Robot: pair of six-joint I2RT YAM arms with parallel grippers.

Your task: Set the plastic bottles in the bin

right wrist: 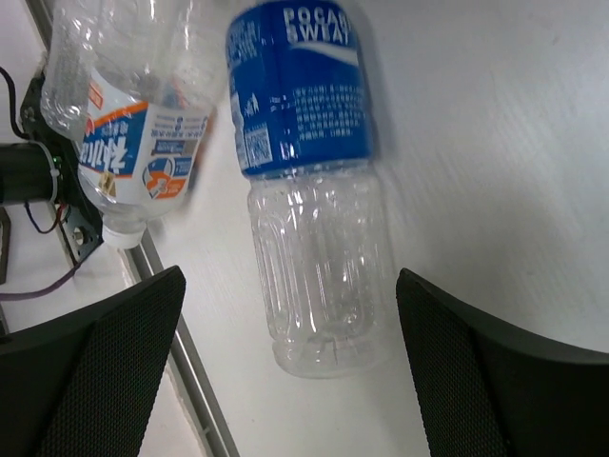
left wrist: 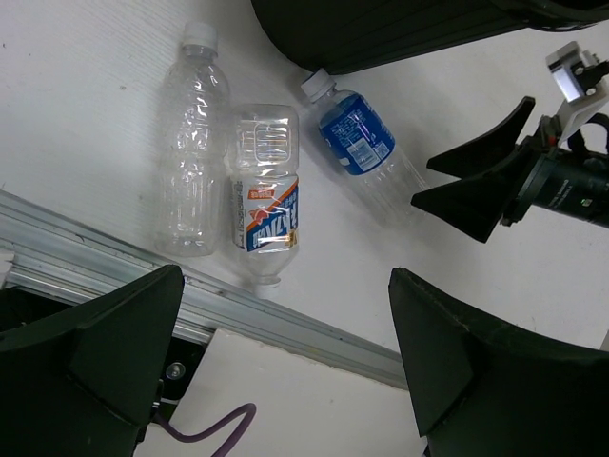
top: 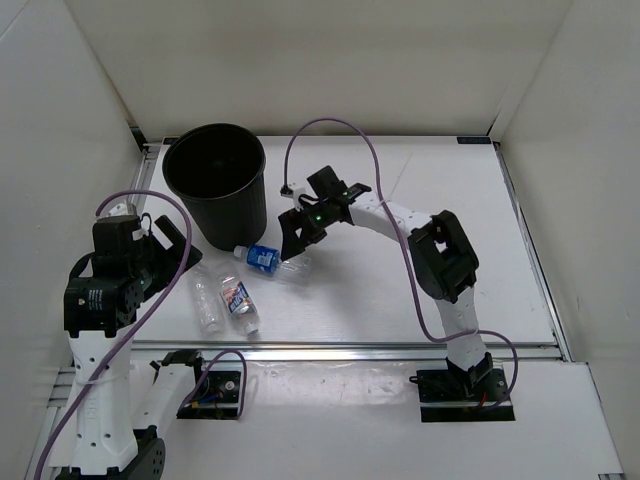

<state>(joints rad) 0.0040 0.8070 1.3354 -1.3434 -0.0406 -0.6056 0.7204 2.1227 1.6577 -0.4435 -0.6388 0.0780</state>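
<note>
The black bin stands at the back left. Next to its base lies a clear bottle with a blue label. It also shows in the left wrist view and the right wrist view. A plain clear bottle and a bottle with a white-red-blue label lie side by side nearer the front. No green bottle is in view. My right gripper is open just above the blue-label bottle's base end, one finger on each side. My left gripper is open and empty, left of the bottles.
An aluminium rail runs along the table's front edge. Purple cables loop over both arms. White walls close in the back and sides. The bin's wall fills the top of the left wrist view.
</note>
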